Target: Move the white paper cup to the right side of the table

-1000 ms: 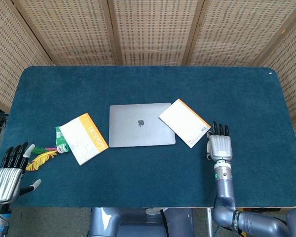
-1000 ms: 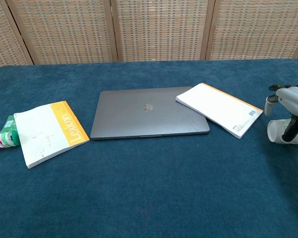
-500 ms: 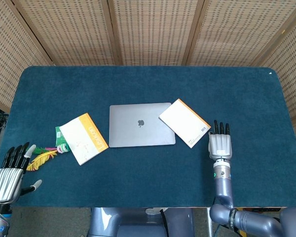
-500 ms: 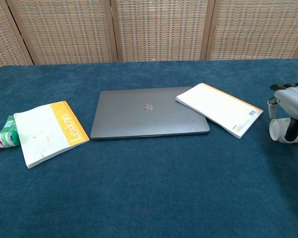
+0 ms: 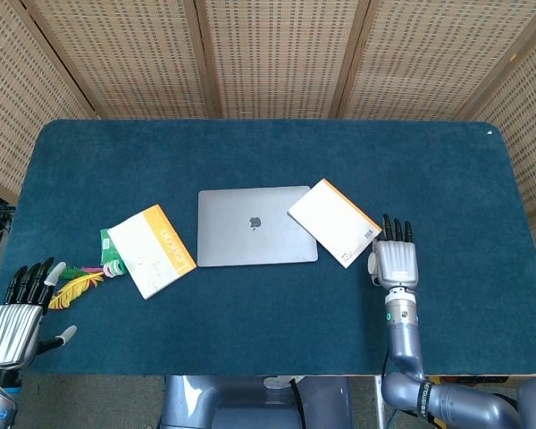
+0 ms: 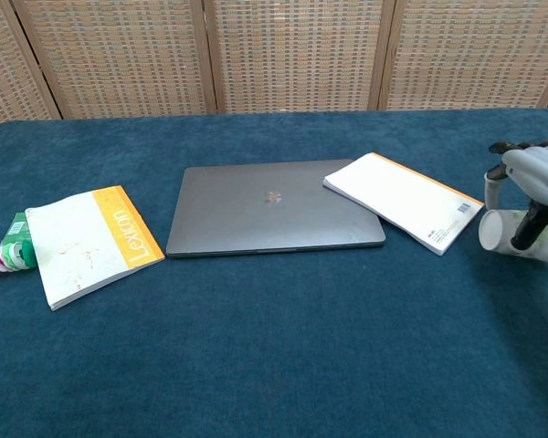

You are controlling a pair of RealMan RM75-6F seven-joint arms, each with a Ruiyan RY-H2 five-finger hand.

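Table [image 5: 250, 349], covered in dark blue cloth, with a woven screen [image 5: 277, 54] behind it at 12 o'clock.

White paper cup [image 6: 504, 232] — lying on its side under the right hand [image 6: 534, 182], open mouth facing the centre of the table; seen in the chest view only, since the hand hides it from the head camera. It sits at roughly 4 o'clock from the table's middle, just beside the near corner of the white notepad [image 5: 334, 222].

Right hand [image 5: 397, 261] — palm down over the cup, fingers wrapped across its top and thumb down its near side, holding it.

Left hand [image 5: 18, 308] — over the table's near-left corner at 8 o'clock, fingers spread, nothing in it.

Laptop [image 5: 255, 226], grey, lid closed, at the table's centre. The white notepad with an orange edge strip overlaps its corner at 3 o'clock.

Notebook [image 5: 151, 250], white with an orange band marked "Lexicon", at 9 o'clock from the laptop, apart from it.

Small green-and-white item [image 5: 113, 256] tucked beside the notebook's far-left edge; what it is cannot be told.

Yellow feather [image 5: 75, 288] — lying near the left hand's fingertips, at 8 o'clock from the notebook.
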